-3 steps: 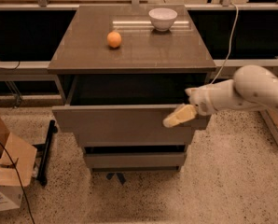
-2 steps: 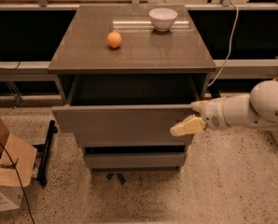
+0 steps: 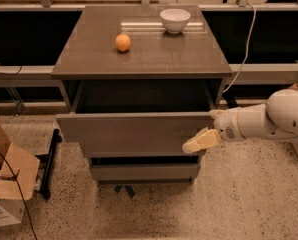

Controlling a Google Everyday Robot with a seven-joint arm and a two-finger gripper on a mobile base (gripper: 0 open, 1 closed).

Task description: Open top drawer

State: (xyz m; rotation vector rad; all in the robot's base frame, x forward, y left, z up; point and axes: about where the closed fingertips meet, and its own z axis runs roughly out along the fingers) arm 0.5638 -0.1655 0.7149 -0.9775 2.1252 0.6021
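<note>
Camera view: the top drawer [image 3: 134,134] sits at the frame's centre, under the cabinet top [image 3: 154,59]. Its flat front stands well forward of the carcass, so the dark interior shows behind it. The gripper [image 3: 201,140] is at about 4 o'clock from centre, against the drawer front's right end near its lower corner. It is spread open. A narrower lower drawer [image 3: 144,172] at 6 o'clock looks closed.

The opening step seems nearly or fully done. The next move probably calls for a little more straight outward travel, or a clean release away from the panel without nudging it back in.

An orange [image 3: 122,42] lies at 11 o'clock and a white bowl [image 3: 175,20] at 12 to 1 o'clock. No brand or label is readable. The cardboard box [image 3: 9,184] at 8 o'clock carries print too small to read.
</note>
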